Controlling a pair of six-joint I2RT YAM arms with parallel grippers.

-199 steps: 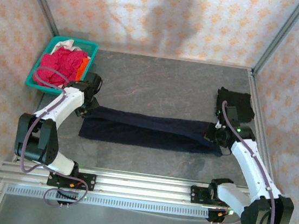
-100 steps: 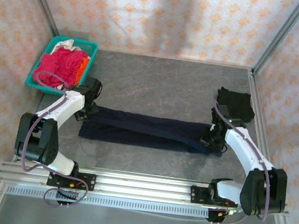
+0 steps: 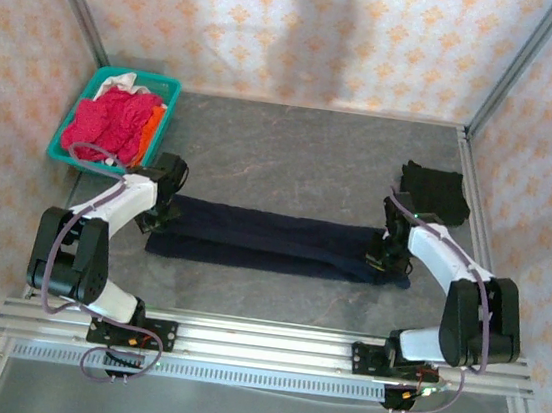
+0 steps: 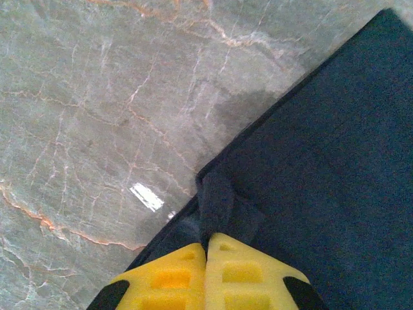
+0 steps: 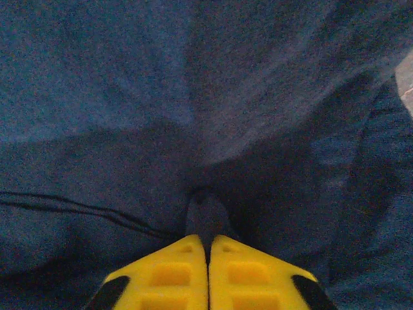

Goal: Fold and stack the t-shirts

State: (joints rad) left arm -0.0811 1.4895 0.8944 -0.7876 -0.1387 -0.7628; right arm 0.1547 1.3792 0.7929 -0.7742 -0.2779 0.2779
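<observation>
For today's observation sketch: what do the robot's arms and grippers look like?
Both the left arm and right arm have white shells, black joints and a grey-purple cable. The left gripper and right gripper have yellow fingers with rectangular recesses and black sides.

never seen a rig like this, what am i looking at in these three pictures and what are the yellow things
Two robot arms are bolted at the near edge of a grey table. The wide picture is from a fixed camera above and behind them; the close-ups are from cameras on the wrists, and the yellow things are each gripper's fingers. A long folded pair of navy trousers lies across the table. The left gripper pinches its left end, the right gripper its right end. A folded black t-shirt lies far right; a teal basket far left holds more shirts.
</observation>
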